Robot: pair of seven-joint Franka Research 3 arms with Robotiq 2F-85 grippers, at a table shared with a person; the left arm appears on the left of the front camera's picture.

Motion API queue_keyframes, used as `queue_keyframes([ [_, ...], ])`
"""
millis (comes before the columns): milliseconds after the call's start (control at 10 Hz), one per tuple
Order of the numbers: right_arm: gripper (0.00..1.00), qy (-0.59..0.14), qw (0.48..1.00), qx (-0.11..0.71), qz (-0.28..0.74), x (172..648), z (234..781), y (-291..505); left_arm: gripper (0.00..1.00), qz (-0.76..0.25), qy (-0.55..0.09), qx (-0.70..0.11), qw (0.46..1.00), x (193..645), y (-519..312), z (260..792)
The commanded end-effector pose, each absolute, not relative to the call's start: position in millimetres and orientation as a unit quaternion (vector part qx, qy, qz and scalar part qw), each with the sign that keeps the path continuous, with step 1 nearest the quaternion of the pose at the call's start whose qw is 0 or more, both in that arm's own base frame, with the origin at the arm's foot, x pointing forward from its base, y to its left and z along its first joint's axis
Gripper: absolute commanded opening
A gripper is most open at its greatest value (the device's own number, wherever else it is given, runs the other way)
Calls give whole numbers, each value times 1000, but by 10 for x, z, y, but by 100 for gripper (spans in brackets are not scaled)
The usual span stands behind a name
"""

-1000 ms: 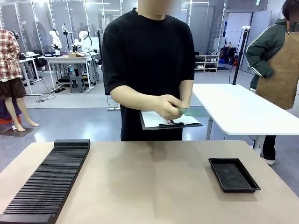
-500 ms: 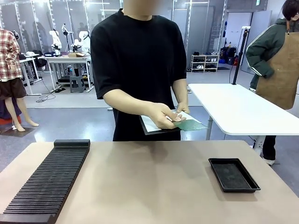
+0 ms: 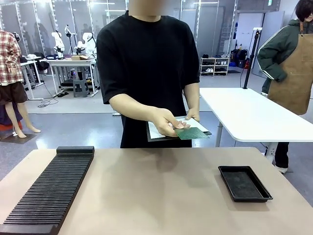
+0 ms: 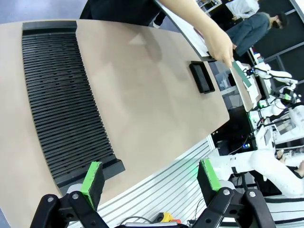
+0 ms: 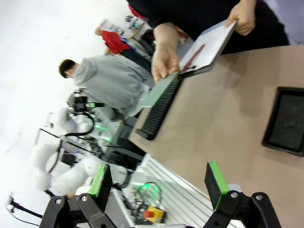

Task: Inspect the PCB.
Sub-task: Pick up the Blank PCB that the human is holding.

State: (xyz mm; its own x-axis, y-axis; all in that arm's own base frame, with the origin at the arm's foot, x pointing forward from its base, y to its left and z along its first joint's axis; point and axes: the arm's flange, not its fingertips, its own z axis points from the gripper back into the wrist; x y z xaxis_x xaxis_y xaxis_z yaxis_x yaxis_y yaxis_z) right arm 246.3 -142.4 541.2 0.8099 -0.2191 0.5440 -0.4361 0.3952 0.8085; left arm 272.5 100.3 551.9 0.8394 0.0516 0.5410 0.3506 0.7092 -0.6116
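Observation:
A person across the table holds the green PCB point(image 3: 192, 132) flat in one hand point(image 3: 167, 122), just past the table's far edge. The other hand holds a clipboard point(image 3: 157, 131) with white paper beneath it. The PCB point(image 4: 242, 78) appears edge-on in the left wrist view, and the PCB point(image 5: 159, 90) shows a paler face in the right wrist view. My left gripper point(image 4: 151, 179) is open, back near the table's near edge, with nothing between its fingers. My right gripper point(image 5: 158, 182) is open too, off the table's near side, holding nothing.
A long black ribbed rack point(image 3: 53, 188) lies along the table's left side. A shallow black tray point(image 3: 244, 182) sits at the right. Another person in a brown apron point(image 3: 293, 73) stands by a white table point(image 3: 254, 115) at the far right.
The person has brought the PCB out from in front of the body and lowered it forward over the clipboard, toward the table. Both grippers have stayed open.

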Motion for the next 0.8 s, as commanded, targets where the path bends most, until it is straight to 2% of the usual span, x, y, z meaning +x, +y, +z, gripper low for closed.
queue_keyframes([
  [0, 100, -221, 745, 630, 10, 2744, 5402, -1187, 100, -78, -264, -366, 889, 2710, 1005, 5580],
  [400, 100, -125, 696, 704, -60, 3297, 5002, -759, 100, -78, -264, -366, 889, 2710, 1005, 5580],
  [700, 100, -56, 694, 712, -85, 3643, 4583, -374, 100, -78, -264, -366, 889, 2710, 1005, 5580],
])
